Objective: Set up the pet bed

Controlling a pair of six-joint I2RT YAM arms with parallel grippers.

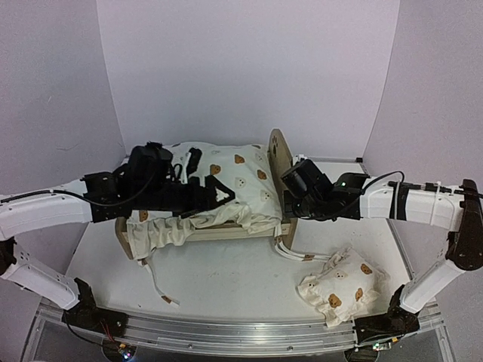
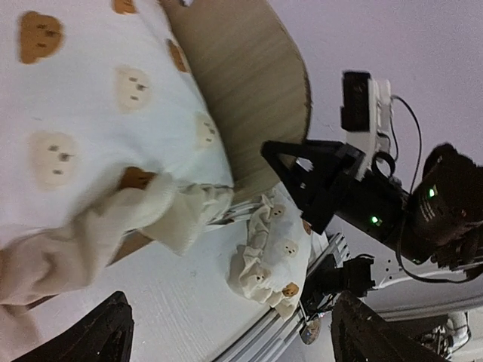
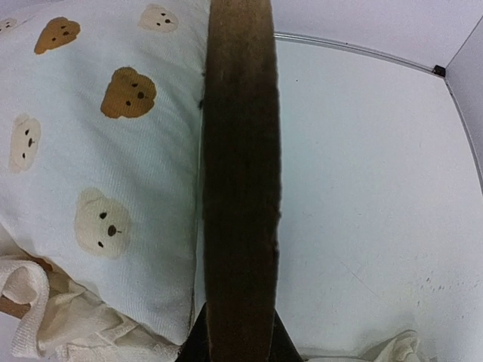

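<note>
The right gripper (image 3: 238, 345) pinches the wooden headboard (image 3: 240, 151) of the pet bed (image 1: 226, 234). The left gripper (image 2: 240, 335) hangs over the big bear cushion (image 1: 234, 177) with its fingers (image 2: 106, 332) spread wide.

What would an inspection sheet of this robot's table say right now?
Surface: white table, with a metal rail at the near edge.
Job's things: pet bed with the large bear-print cushion lying on it; its ties trail onto the table.
Clutter: small bear-print pillow on the table, apart from the bed.
Grippers: left gripper open above the cushion, holding nothing; right gripper closed on the headboard.
Cables: black cable along the right arm.
Surroundings: plain pale walls; nothing else seen.
</note>
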